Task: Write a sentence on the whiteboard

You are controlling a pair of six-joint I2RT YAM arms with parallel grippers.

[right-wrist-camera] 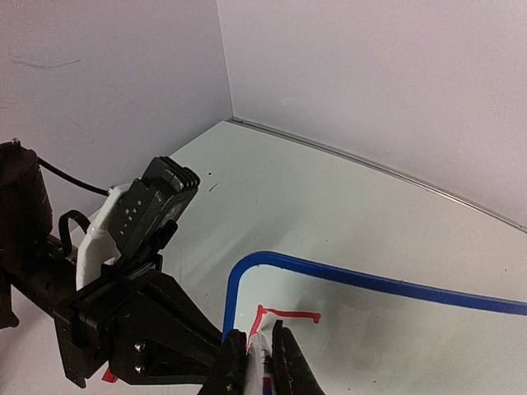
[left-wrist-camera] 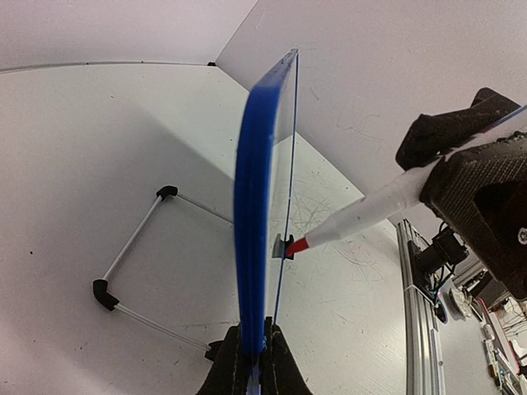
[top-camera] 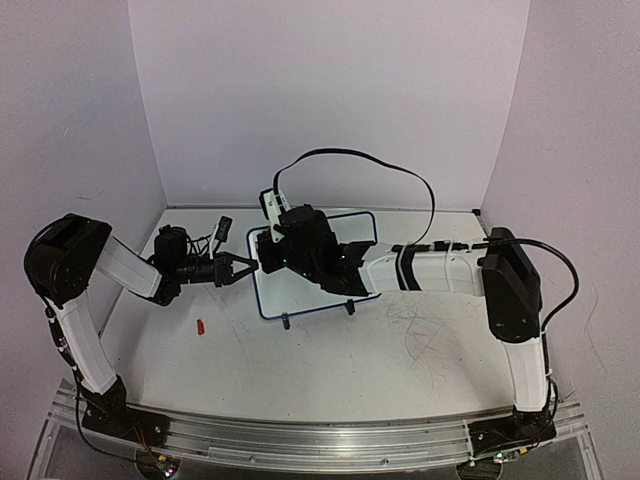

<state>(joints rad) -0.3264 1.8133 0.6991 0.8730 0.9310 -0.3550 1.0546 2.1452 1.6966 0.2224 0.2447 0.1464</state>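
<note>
Whiteboard [top-camera: 295, 295] is being clamped at its edge by left gripper [left-wrist-camera: 254, 366]; right gripper [right-wrist-camera: 261, 362] is gripping a marker [left-wrist-camera: 362, 212], tip touching the board near red lettering [right-wrist-camera: 284, 314].

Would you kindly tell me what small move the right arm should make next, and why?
Probably draw the red-tipped white marker a short way on across the small blue-framed whiteboard: its tip seems to touch the face, only one angular red stroke stands near the corner, and the left gripper clamps the frame.
</note>
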